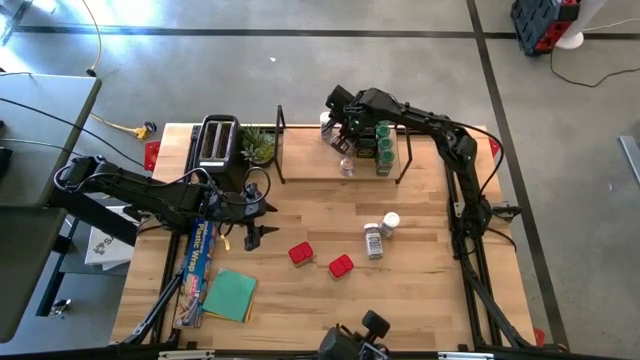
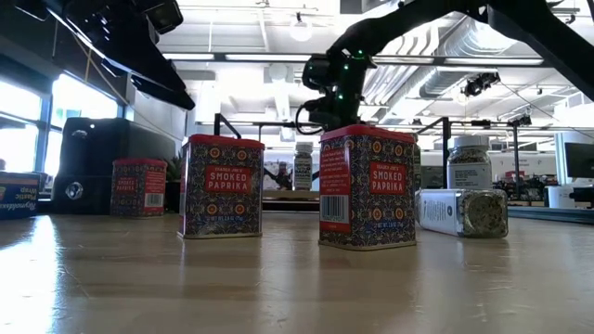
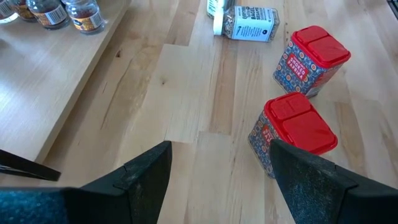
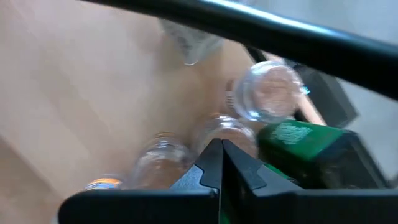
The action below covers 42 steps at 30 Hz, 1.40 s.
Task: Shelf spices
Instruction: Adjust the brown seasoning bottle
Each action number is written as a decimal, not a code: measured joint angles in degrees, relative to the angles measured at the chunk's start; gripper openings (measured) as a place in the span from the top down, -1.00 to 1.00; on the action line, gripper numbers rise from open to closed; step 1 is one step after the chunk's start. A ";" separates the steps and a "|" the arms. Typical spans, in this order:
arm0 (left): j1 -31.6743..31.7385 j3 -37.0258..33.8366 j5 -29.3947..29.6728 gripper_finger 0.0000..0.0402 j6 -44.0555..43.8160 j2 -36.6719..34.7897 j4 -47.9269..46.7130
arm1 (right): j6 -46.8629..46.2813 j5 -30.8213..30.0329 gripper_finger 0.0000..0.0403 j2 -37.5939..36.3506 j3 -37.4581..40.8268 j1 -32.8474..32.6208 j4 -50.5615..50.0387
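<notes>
Over the shelf (image 1: 310, 178), the right gripper (image 4: 221, 163), jaws clenched empty, hovers by jars (image 1: 383, 147) grouped at one end. Left gripper (image 3: 217, 177), jaws released, faces two red tins (image 3: 292, 134) awaiting pickup on the bench (image 1: 420, 300).

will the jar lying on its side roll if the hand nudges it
Probably not: the jar is squarish and lies flat on the smooth table, so a sideways push likely slides it. It looks like clear glass, so perhaps slippery.

Grey concrete floor (image 1: 300, 70) surrounds the wooden desk (image 1: 320, 300); bright windows (image 2: 23, 116) and exposed ceiling ducts (image 2: 445, 42) fill the room.
</notes>
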<state>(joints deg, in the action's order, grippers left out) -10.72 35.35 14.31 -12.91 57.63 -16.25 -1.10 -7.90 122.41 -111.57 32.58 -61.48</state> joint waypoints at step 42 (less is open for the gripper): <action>0.00 0.00 0.00 -0.33 0.02 0.00 -0.04 | 2.85 -2.32 1.00 0.52 -11.88 -2.31 -7.42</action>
<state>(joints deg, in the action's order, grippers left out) -10.72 35.35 14.31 -12.88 57.63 -16.29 1.75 -10.22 122.93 -123.45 30.26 -68.90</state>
